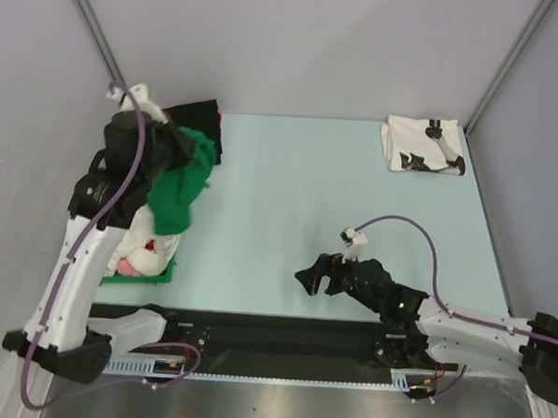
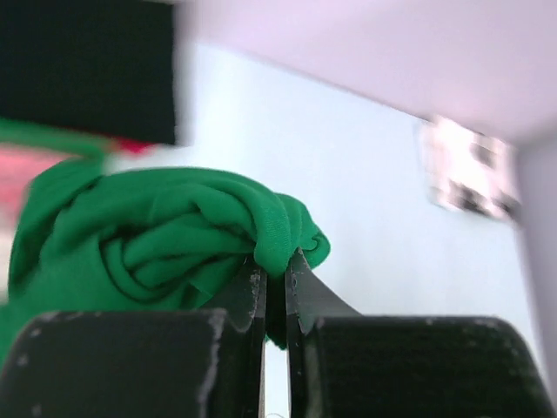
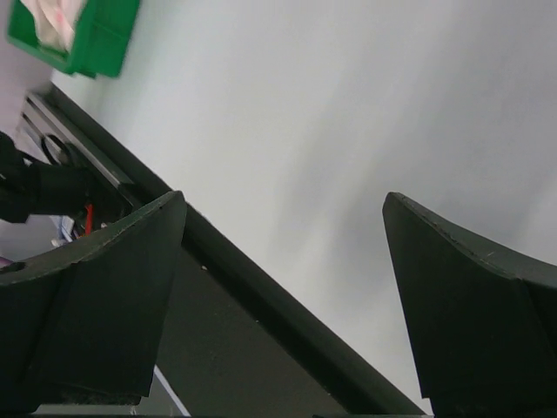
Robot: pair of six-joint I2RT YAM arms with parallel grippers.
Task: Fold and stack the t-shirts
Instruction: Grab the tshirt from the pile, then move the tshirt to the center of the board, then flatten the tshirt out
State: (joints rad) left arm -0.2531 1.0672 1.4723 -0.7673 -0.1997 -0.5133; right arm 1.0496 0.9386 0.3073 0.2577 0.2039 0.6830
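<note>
Looking across my pale blue-green worktop [image 1: 298,201], I see the bunched bright green cloth t-shirt [image 2: 165,235] at its left side, pinched in my left gripper [image 2: 276,270]; the folded white, black-printed t-shirt [image 1: 423,146] lies far right; my right gripper [image 3: 283,198] gapes, empty.

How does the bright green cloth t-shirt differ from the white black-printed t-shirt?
The bright green cloth t-shirt is bunched up; the white black-printed t-shirt lies folded flat. The green one is pinched in the left tool; the white one sits untouched at the far right corner. Both are soft cloth.
</note>
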